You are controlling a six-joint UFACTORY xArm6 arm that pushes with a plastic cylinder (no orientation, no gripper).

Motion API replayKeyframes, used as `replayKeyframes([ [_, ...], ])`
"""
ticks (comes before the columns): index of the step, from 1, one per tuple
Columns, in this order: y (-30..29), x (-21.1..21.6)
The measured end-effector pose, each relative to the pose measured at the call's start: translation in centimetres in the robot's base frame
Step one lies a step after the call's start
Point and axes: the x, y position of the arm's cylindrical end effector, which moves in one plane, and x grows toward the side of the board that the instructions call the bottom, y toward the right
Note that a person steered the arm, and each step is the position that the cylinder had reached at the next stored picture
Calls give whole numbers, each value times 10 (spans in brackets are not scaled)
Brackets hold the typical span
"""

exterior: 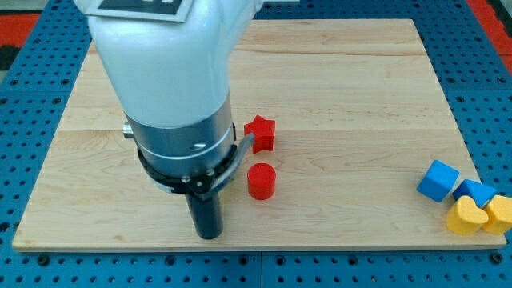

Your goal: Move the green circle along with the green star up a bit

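No green circle and no green star show in the camera view; the arm's wide white and grey body covers the board's left middle and may hide them. My tip (209, 235) rests on the wooden board (360, 96) near its bottom edge, left of centre. It touches no visible block. The nearest one is a red cylinder (261, 181), up and to the right of the tip.
A red star (261, 132) lies just above the red cylinder, next to the arm's body. At the board's bottom right corner sit a blue cube (438, 180), another blue block (477, 192), a yellow heart (465, 217) and a yellow block (501, 214).
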Motion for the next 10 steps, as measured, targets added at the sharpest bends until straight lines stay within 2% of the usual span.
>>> replayKeyframes([
  [3, -78, -62],
  [4, -89, -69],
  [8, -96, -75],
  [10, -81, -30],
])
